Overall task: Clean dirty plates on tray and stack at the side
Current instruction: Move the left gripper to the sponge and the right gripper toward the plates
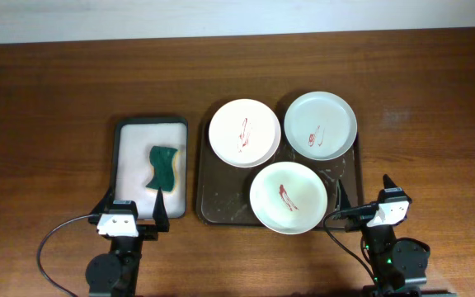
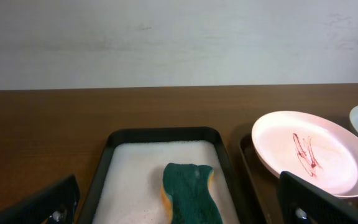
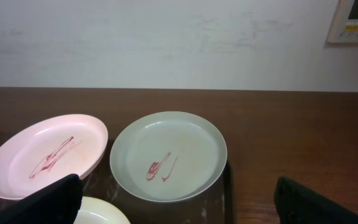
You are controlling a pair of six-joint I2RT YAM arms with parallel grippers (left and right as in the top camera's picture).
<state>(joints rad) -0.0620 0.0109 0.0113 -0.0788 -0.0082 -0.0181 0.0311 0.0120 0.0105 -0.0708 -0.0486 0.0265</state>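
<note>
Three plates with red squiggles lie on the dark brown tray [image 1: 221, 206]: a white one [image 1: 244, 132] at the back left, a pale-green one [image 1: 320, 122] at the back right, and another pale one [image 1: 288, 197] at the front. The back two also show in the right wrist view, white [image 3: 45, 154] and pale-green [image 3: 168, 155]. My left gripper [image 1: 133, 213] is open and empty at the near end of the sponge tray. My right gripper [image 1: 361, 202] is open and empty at the brown tray's front right corner.
A smaller dark tray with a white lining [image 1: 130, 144] stands left of the brown tray and holds a green sponge [image 1: 164, 166], which also shows in the left wrist view [image 2: 188, 190]. Bare wooden table lies to the far left and right.
</note>
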